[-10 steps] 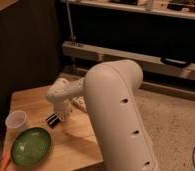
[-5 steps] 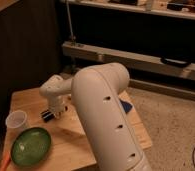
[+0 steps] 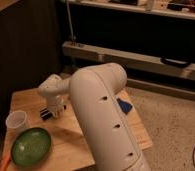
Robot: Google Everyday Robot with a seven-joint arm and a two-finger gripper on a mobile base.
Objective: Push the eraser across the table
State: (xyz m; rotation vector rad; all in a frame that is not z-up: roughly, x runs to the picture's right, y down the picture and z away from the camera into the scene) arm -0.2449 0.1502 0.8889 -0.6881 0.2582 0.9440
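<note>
Wooden table (image 3: 76, 142) mostly lies ahead of you: gripper (image 3: 50, 113) low over the eraser (image 3: 47, 115), finger state unclear

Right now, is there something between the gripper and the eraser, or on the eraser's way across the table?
Nothing visible separates them: the gripper sits right at the eraser. On the table, a plastic cup and a green plate lie toward the near left. The big white arm hides the right side.
</note>
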